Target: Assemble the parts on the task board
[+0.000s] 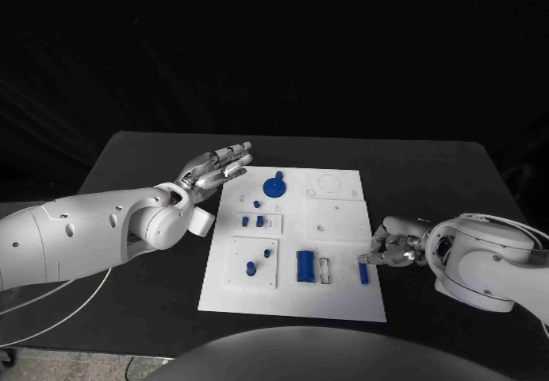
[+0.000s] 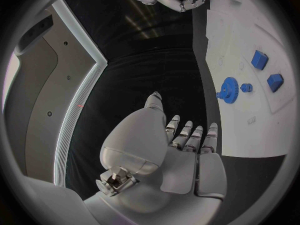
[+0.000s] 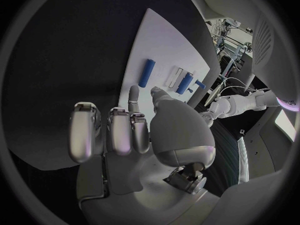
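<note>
Lying white and flat, task board (image 1: 339,238) — blue parts (image 1: 305,266) — both hands empty, fingers apart.

The table (image 1: 137,159) is black and plain, filling the middle of the head view. On it at centre lies the task board (image 1: 343,294), a white plate with printed outlines. Its parts are blue: a gear (image 1: 274,187) at upper centre, a block (image 1: 305,266) lower down, and a slim bar (image 1: 364,273) towards the lower right. A small frame (image 1: 325,271) beside the block looks white or pale grey. The left hand (image 1: 214,169) and right hand (image 1: 395,248) are silver, on white arms.
</note>
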Available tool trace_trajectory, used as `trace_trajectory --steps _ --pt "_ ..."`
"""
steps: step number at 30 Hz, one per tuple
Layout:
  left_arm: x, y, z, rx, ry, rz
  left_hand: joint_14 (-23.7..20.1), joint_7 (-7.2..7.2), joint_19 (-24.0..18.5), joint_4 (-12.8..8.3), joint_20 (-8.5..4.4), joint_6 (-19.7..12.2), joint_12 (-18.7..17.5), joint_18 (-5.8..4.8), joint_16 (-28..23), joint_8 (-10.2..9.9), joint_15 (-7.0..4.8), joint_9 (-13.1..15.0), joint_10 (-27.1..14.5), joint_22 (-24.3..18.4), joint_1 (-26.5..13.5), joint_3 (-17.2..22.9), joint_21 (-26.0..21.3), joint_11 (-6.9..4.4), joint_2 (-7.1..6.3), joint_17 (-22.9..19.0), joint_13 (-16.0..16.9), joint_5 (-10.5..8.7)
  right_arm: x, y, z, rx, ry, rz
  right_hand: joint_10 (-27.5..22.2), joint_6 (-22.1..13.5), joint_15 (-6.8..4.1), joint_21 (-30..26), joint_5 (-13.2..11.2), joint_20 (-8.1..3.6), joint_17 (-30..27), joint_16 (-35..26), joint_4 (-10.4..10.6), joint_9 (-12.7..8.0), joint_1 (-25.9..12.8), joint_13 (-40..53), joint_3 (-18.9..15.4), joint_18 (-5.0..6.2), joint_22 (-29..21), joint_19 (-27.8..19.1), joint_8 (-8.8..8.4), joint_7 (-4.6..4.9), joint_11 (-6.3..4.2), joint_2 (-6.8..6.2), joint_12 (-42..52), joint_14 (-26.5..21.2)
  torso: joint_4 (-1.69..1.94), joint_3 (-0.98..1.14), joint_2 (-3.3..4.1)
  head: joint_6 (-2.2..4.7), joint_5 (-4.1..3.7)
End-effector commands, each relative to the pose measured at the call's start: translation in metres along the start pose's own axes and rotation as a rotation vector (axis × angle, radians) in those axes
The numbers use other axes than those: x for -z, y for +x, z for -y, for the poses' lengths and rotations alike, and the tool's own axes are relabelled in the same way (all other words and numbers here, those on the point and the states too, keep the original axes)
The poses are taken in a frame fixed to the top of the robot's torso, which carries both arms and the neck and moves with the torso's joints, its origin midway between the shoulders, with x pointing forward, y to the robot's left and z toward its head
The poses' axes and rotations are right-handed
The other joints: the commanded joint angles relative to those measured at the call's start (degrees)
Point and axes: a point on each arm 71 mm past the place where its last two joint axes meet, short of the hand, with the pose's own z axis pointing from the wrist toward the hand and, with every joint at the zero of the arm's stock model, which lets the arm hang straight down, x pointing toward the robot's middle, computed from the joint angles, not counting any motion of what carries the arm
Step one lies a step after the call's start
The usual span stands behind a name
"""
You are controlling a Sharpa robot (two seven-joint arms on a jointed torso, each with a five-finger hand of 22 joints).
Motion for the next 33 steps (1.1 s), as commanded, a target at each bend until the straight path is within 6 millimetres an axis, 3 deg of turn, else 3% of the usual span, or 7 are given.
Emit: trace_trajectory --steps 1,11,16,19,26,31,33 --pt "0.0 0.003 0.0 0.007 0.008 -0.023 0.19 0.24 0.42 -0.14 0.09 0.01 0.15 -1.05 0.31 0.3 0.38 0.07 0.26 0.0 0.74 0.02 0.18 0.19 0.0 0.09 0.06 0.35 0.0 0.004 -0.001 0.059 0.006 0.002 6.01 0.73 -0.06 0.08 -0.33 0.24 -0.12 0.07 -0.5 -0.01 0.57 15.09 0.09 0.94 11.02 2.53 -0.3 -0.03 -0.16 0.1 0.22 3.18 0.01 -0.04 -0.02 0.0 -0.04" --pt "0.002 0.002 -0.003 0.01 0.0 -0.022 0.2 0.26 0.45 -0.14 0.09 0.02 0.17 -1.06 0.32 0.3 0.38 0.07 0.27 0.02 0.77 0.03 0.19 0.2 0.01 0.09 0.07 0.38 -0.005 0.022 -0.011 0.136 -0.01 -0.011 6.01 1.09 -0.22 -0.46 -1.18 0.09 -1.42 -0.56 -0.83 -0.03 0.67 15.09 0.15 1.08 10.83 2.44 -0.5 -0.16 -0.32 0.11 0.22 2.94 -0.03 0.06 0.11 0.0 0.12" --pt "0.003 0.002 -0.004 0.012 -0.004 -0.023 0.2 0.26 0.45 -0.14 0.09 0.02 0.17 -1.06 0.32 0.3 0.38 0.07 0.27 0.02 0.77 0.03 0.19 0.2 0.01 0.09 0.07 0.38 -0.007 0.026 -0.014 0.161 -0.017 -0.006 6.01 0.77 -0.22 -0.73 -1.31 0.05 -1.71 -0.73 -1.05 -0.24 0.81 15.09 0.26 1.13 10.74 2.38 -1.02 -0.07 -0.29 0.16 0.22 2.87 0.01 0.01 0.06 0.0 0.06" --pt "0.003 0.002 -0.005 0.013 -0.006 -0.024 0.2 0.26 0.45 -0.14 0.09 0.02 0.17 -1.06 0.32 0.3 0.38 0.07 0.27 0.02 0.77 0.03 0.19 0.2 0.01 0.09 0.07 0.38 -0.009 0.028 -0.017 0.182 -0.021 -0.011 6.01 0.16 -0.2 -1.0 -0.02 0.03 -2.06 -0.93 -2.14 -0.63 2.11 15.09 0.87 1.17 10.65 2.31 -1.93 0.05 -0.21 0.15 0.22 2.8 -0.03 0.04 0.04 0.0 0.05" --pt "0.003 0.002 -0.006 0.016 -0.013 -0.027 0.21 0.34 0.47 -0.14 0.08 0.08 0.26 -1.12 0.36 0.31 0.39 0.07 0.31 0.01 0.88 0.06 0.2 0.33 0.07 0.09 0.08 0.45 -0.009 0.03 -0.023 0.228 -0.033 -0.019 6.01 -3.12 0.52 -2.14 12.69 0.45 -3.4 -1.72 -7.14 -3.23 7.88 15.09 4.75 1.34 10.31 1.97 -6.19 1.43 0.85 -0.86 0.22 2.54 0.0 0.03 0.02 0.0 0.16" --pt "0.004 0.002 -0.007 0.017 -0.016 -0.028 0.22 0.37 0.48 -0.13 0.08 0.13 0.29 -1.14 0.37 0.31 0.4 0.08 0.33 0.01 0.9 0.07 0.2 0.39 0.09 0.1 0.08 0.46 -0.008 0.029 -0.026 0.22 -0.047 0.004 6.01 -4.68 1.63 -2.28 18.74 1.34 -3.96 -2.0 -9.7 -5.9 9.32 15.09 8.24 1.3 10.3 1.94 -9.09 2.94 2.13 -1.28 0.22 2.49 0.01 0.02 0.05 0.0 0.17" --pt "0.004 0.002 -0.007 0.017 -0.017 -0.029 0.23 0.42 0.49 -0.11 0.08 0.16 0.31 -1.16 0.39 0.32 0.4 0.08 0.34 0.01 0.92 0.08 0.21 0.45 0.13 0.1 0.08 0.46 -0.008 0.028 -0.028 0.204 -0.054 0.018 6.01 -5.32 1.86 -2.17 19.74 1.57 -3.87 -1.93 -10.84 -7.03 10.11 15.09 9.94 1.29 10.36 1.98 -10.18 3.36 2.47 -1.25 0.22 2.52 0.03 0.03 0.06 0.0 0.25"
